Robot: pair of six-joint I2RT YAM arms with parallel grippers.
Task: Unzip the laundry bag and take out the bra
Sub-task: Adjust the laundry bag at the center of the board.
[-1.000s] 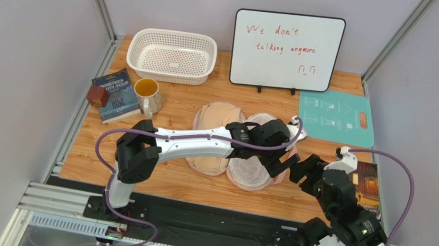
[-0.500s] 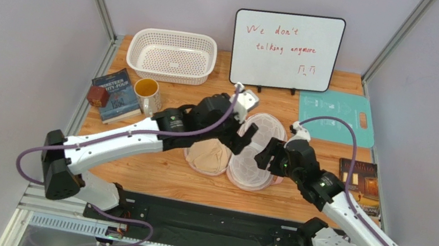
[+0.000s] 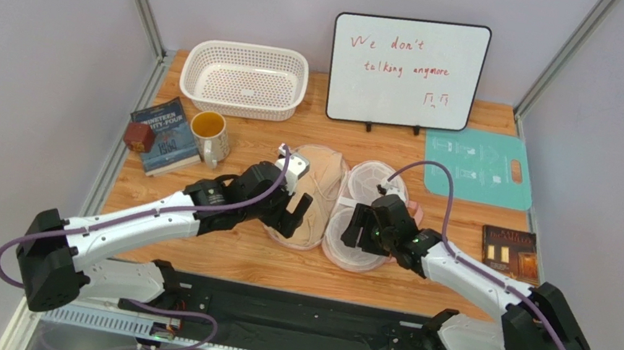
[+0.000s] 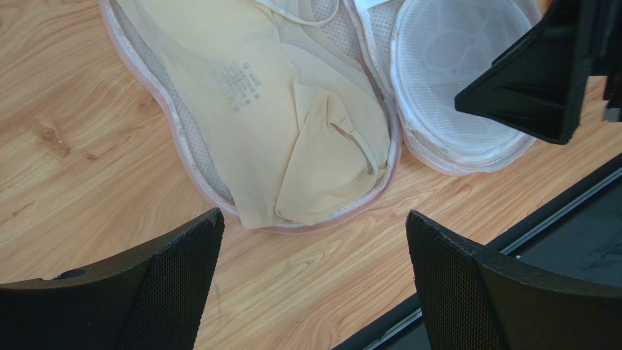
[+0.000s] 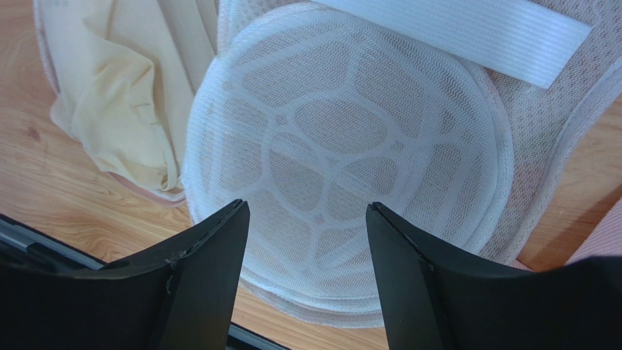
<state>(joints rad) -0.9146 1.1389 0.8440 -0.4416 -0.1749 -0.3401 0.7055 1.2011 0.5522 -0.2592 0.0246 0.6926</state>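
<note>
Laundry bag, cream double-lobed fabric pouch with pink trim (image 3: pixel 378 178), lying unzipped and spread flat at centre of wooden table (image 3: pixel 274 263). Bra, plain beige soft garment (image 4: pixel 292 131), sitting inside left lobe, near end reaching pink rim. Two white mesh domes (image 5: pixel 328 146) filling right lobe. Left gripper (image 4: pixel 314 219) hovering over bra's near end, jaws standing wide, gripping nothing. Right gripper (image 5: pixel 306 208) hovering over near mesh dome, jaws standing wide, empty.
</note>
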